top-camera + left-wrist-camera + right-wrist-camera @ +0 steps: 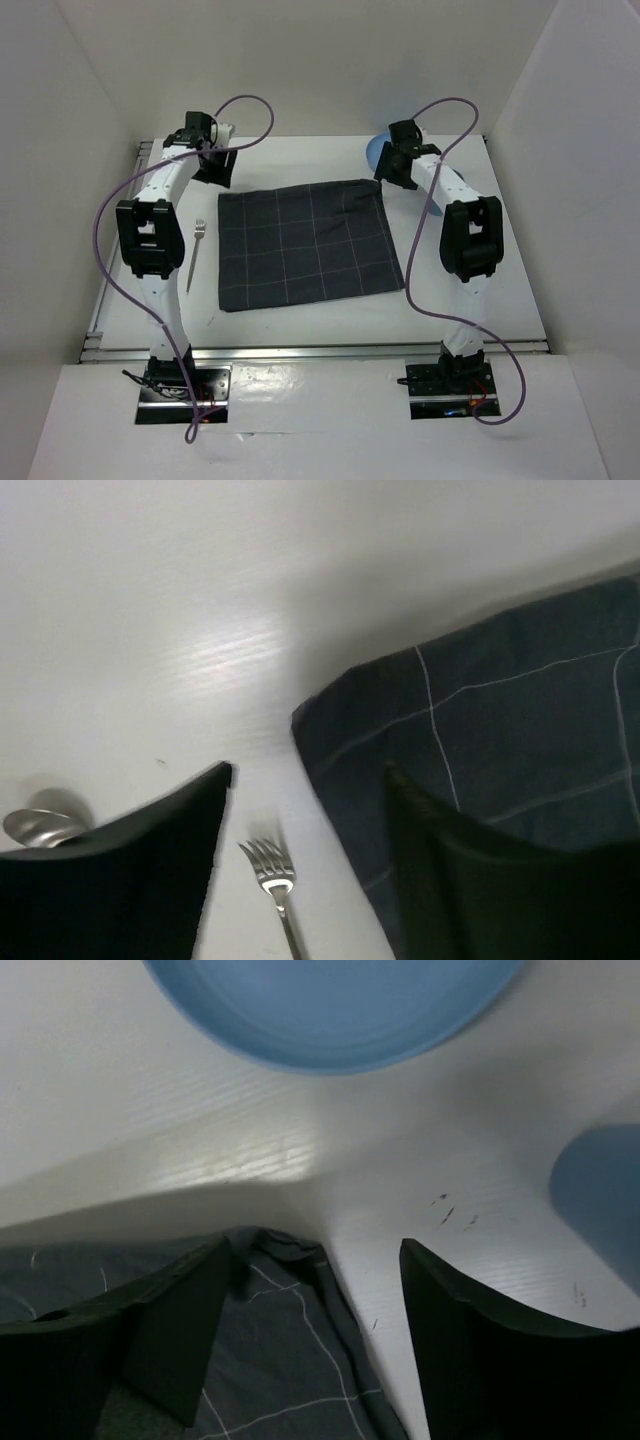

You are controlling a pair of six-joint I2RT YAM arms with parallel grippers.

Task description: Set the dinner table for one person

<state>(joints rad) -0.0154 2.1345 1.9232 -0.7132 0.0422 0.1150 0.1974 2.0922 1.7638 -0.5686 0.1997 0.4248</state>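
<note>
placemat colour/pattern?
The placemat is dark grey with a thin, light grid check. It shows best in the top external view.

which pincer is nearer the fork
left. the left pincer is just beyond the fork tines, by the placemat far left corner; the right pincer is across the placemat, at its far right corner by the blue plate

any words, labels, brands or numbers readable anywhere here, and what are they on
None can be read. The checked placemat, fork, blue plate and dinner table show no print. Any marking on the left arm base is too small to tell.
</note>
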